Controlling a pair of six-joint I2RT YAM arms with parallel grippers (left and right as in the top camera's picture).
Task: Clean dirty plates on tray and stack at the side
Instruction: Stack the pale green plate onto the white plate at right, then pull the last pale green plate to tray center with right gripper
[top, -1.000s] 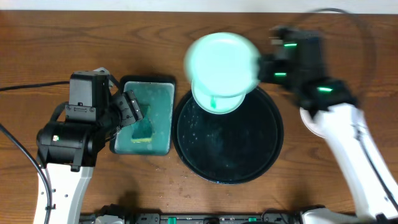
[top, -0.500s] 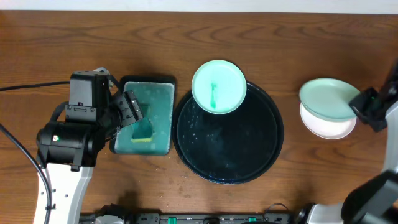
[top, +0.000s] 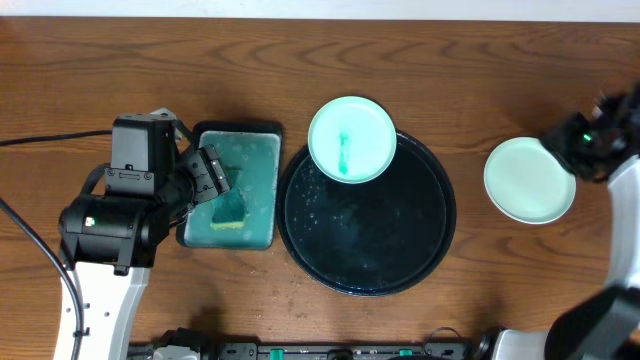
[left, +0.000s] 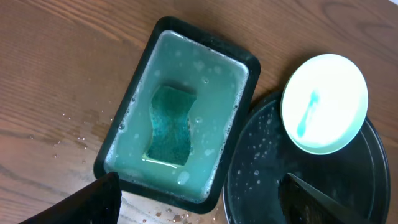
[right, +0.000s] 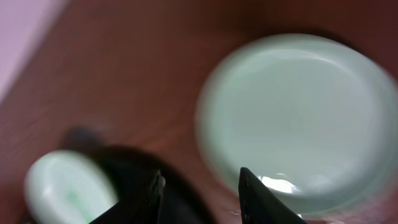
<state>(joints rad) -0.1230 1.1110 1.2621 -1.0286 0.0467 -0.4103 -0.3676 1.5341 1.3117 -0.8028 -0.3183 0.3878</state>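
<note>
Beside the right gripper (right: 200, 186), apparently open, sits a clean plate (right: 298, 112).

The table (top: 150, 70) is brown wood, grain plain to see, with a soft sheen. The tray (top: 370, 250) is glossy black, beaded with droplets. The smeared plate (top: 351, 138) and the side plate (top: 529, 180) shine smooth, perhaps glazed ceramic. The sponge (left: 171, 126) looks coarse and porous, the rectangular tray (top: 238, 127) duller black.
</note>
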